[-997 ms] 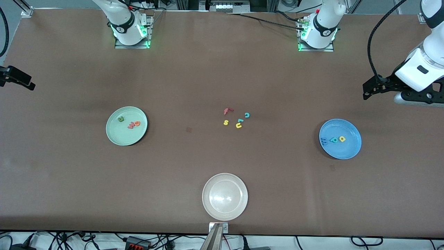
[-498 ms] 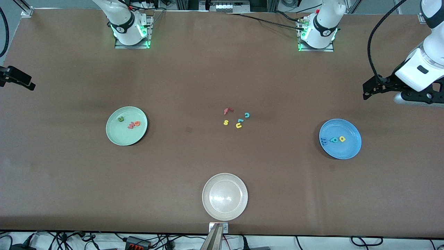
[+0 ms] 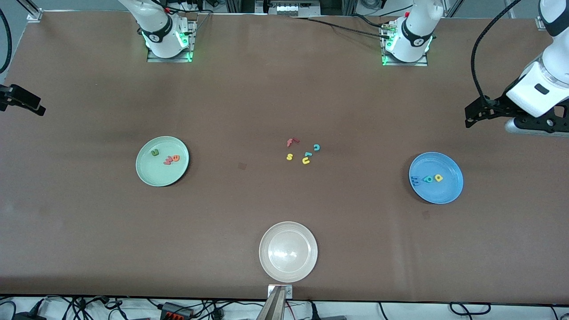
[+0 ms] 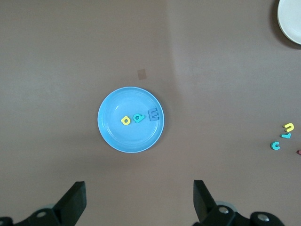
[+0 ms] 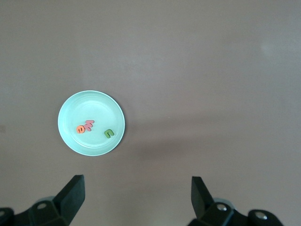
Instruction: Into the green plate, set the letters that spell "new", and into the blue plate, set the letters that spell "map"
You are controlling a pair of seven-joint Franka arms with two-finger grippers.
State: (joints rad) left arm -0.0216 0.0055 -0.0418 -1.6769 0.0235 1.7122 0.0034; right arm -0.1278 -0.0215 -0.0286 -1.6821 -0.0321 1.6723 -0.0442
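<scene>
Brown covers the whole table (image 3: 275,89). At the right arm's end, only a dark tip of the right gripper (image 5: 136,197) shows at the front view's edge, held high over the table edge; its wrist view shows the fingers (image 5: 73,193) spread wide with nothing between them. The green plate (image 3: 146,171) lies on that side, with open brown surface all round its rim. In it rest the olive "n" (image 3: 154,152), the salmon "w" (image 3: 168,160) and the orange "e" (image 3: 176,158), the last two touching.

Mid-table, well apart from both plates, sit the leftover letters: a red "f" (image 3: 291,142), a yellow "s" (image 3: 289,156), a teal "c" (image 3: 316,147), a yellow u-shaped letter (image 3: 306,161) and a small teal piece (image 3: 307,154) just beside it. Nearer the front camera, close to the table's edge, lies a whitish-beige plate (image 3: 266,262).

Toward the left arm's end, the blue plate (image 3: 438,193) holds the blue "m" (image 3: 415,180), teal "p" (image 3: 427,178) and yellow "a" (image 3: 438,178) in a row. The left gripper (image 4: 138,200) hangs over the table's end, its fingers (image 4: 75,200) wide apart and empty. Both arms wait.
</scene>
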